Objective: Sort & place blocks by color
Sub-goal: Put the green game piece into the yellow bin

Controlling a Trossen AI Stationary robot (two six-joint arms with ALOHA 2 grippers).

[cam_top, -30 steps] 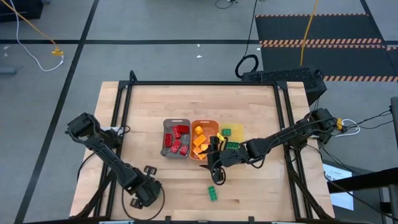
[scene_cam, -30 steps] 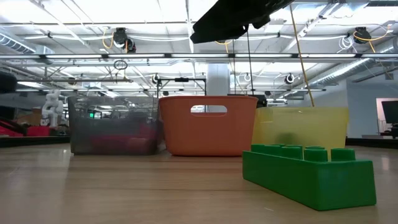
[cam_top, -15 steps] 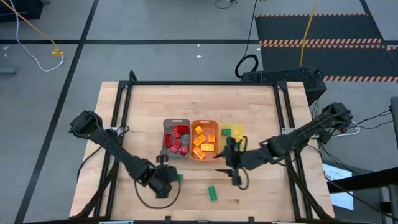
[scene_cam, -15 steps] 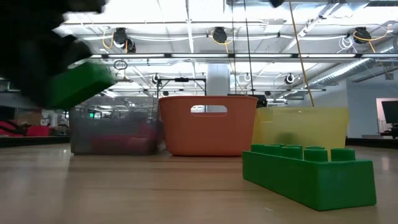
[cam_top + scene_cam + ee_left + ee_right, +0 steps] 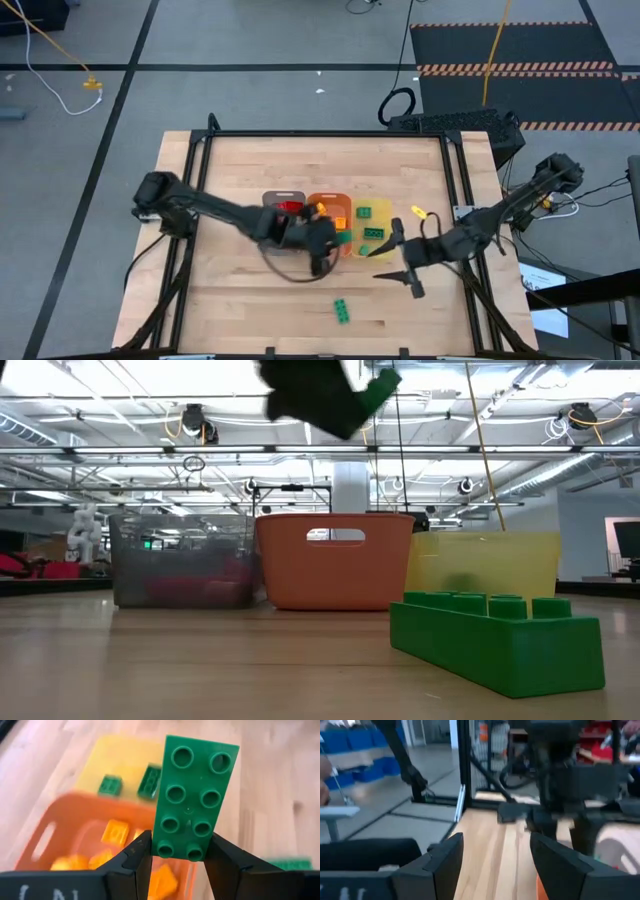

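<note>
Currently a green block (image 5: 192, 800) is gripped by its short end between the fingers of the left end effector (image 5: 322, 240), studs facing the wrist camera, and is held in the air above the right edge of the orange tray (image 5: 330, 200). The yellow tray (image 5: 385, 210), just right of the orange one, already holds three green blocks (image 5: 110, 785), so it is judged to be the destination. The grey tray (image 5: 270, 200), on the left of the row, holds red blocks (image 5: 290, 210); orange blocks (image 5: 115, 831) lie in the orange tray.

To do this step well, the block should be carried further right until it is clearly over the yellow tray's floor, and lowered inside the walls before the fingers are parted. A release from where it hangs now would probably drop it among the orange blocks. The tall grip leaves most of the block overhanging, so a slow, level approach is advised.

One more green block (image 5: 342, 311) lies on the worktop (image 5: 230, 160), near of the trays and well apart from them. The right end effector (image 5: 405, 262) hangs above the worktop right of the yellow tray, with its fingers spread and nothing between them.

White letters can be made out on the left end effector.
</note>
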